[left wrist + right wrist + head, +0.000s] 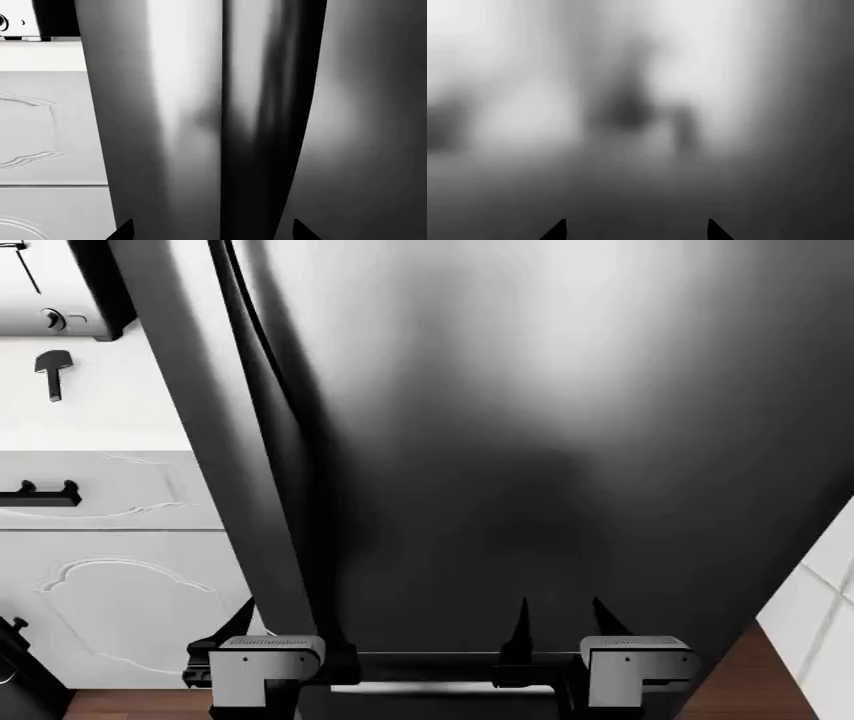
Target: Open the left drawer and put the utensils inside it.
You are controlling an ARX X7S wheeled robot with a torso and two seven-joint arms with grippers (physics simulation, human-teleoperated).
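Note:
The left drawer (114, 492) is shut, a white front with curvy moulding and a black handle (38, 495), at the far left under the white counter (120, 410). Its moulded front (40, 125) also shows in the left wrist view. One of the utensils, a black spatula-like tool (52, 371), lies on the counter. My left gripper (212, 232) is open and empty, facing the fridge's edge right of the drawer. My right gripper (561, 625) is open and empty too, close against the fridge door. The right wrist view is only a blur of metal beyond the right gripper (635, 231).
A tall stainless-steel fridge (534, 440) fills most of the head view, straight ahead. A toaster (54, 300) stands at the back of the counter. A white cabinet door (120, 610) is below the drawer. A tiled wall (821, 590) and wooden floor (761, 690) show at right.

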